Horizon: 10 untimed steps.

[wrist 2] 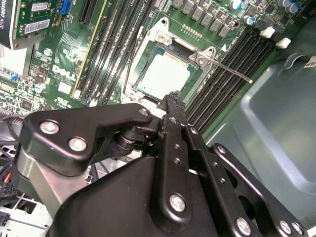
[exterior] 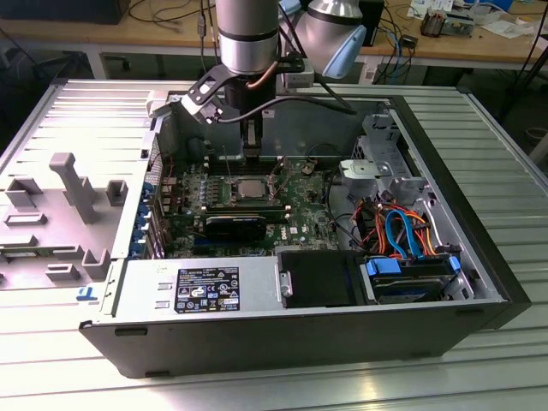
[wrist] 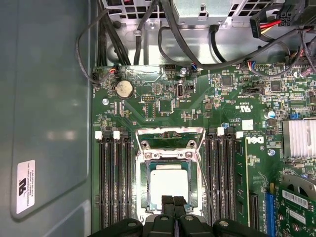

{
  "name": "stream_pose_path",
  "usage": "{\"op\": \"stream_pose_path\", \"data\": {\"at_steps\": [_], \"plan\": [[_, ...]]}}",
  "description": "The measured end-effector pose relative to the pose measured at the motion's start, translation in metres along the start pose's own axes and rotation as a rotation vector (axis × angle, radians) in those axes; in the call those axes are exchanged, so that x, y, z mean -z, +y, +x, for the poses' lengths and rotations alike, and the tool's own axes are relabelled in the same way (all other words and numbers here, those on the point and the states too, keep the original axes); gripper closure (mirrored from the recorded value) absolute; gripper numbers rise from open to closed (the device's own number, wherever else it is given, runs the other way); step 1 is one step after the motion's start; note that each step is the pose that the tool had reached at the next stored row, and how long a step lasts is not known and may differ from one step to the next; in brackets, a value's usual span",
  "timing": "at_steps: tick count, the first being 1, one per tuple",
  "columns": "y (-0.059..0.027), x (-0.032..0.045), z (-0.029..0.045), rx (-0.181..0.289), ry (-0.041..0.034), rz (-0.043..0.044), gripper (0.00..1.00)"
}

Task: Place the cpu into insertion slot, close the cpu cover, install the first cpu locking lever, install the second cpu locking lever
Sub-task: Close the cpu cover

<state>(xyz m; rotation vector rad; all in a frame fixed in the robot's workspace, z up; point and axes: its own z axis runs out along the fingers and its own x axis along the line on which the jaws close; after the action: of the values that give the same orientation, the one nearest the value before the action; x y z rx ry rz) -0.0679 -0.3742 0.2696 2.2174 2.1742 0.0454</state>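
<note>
- The fingers (wrist: pixel 168 201) are shut tip to tip with nothing between them. In both wrist views they hang at one edge of the cpu (wrist: pixel 169 183). Whether they touch it I cannot tell.
- The cpu lies flat in the insertion slot (wrist: pixel 144 190), its dull silver top facing up.
- The cpu cover (wrist: pixel 170 131) shows as a silvery frame at the side of the slot away from the fingers, with green board seen through its window. I cannot tell whether it stands raised or lies flat.
- In the second wrist view, a thin metal lever (wrist 2: pixel 232 69) sticks out from a corner of the slot and crosses the black memory slots (wrist 2: pixel 222 91).
- In the exterior view, the arm comes down in the upper middle of the frame. The cpu sits just below the fingers near the centre, inside an open computer case (exterior: pixel 300 342) on a ribbed metal surface (exterior: pixel 514 214).
</note>
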Motion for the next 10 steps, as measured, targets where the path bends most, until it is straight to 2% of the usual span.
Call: {"op": "stream_pose_path", "data": {"at_steps": [10], "plan": [[0.0002, 0.0047, 0.0, 0.0, -0.0001, 0.0, 0.89]]}}
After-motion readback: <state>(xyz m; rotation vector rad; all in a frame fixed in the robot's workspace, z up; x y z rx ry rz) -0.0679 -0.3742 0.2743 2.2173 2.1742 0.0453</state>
